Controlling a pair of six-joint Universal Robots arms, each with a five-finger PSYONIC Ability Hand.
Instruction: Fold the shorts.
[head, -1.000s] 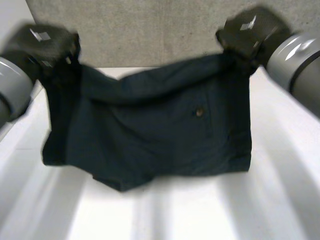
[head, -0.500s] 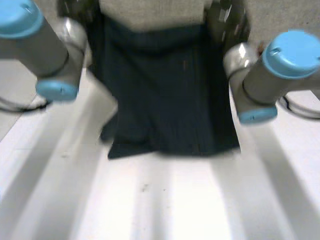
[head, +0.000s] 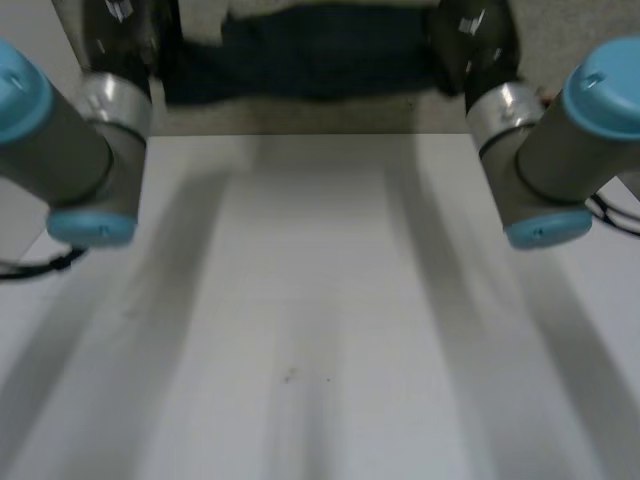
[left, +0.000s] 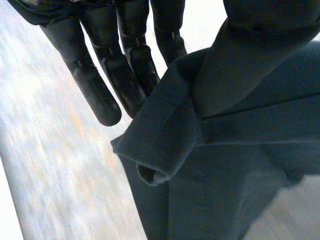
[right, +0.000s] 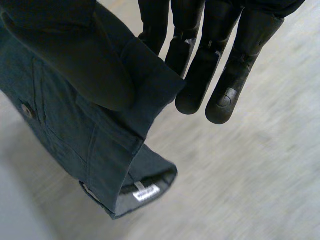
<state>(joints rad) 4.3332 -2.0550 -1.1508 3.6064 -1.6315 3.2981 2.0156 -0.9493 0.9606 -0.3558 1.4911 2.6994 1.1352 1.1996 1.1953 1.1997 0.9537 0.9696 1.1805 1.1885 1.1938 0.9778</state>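
The dark blue shorts (head: 310, 60) hang stretched between my two hands, high above the far edge of the white table (head: 320, 320). My left hand (head: 120, 20) holds one top corner and my right hand (head: 475, 35) the other. In the left wrist view my left hand (left: 107, 70) pinches a folded edge of the shorts (left: 210, 165) between straight fingers and thumb. In the right wrist view my right hand (right: 220, 55) pinches the waistband corner of the shorts (right: 75, 135) the same way; a button (right: 26, 111) and a white label (right: 145, 192) show below it.
Both arms reach forward over the table, the left arm (head: 70, 150) and the right arm (head: 560, 150) along its sides. A grey wall (head: 300, 115) stands behind the table's far edge.
Both hands have carried the shorts up and away toward the far edge. The hem, which was low over the table, has lifted off and the table surface now lies bare.
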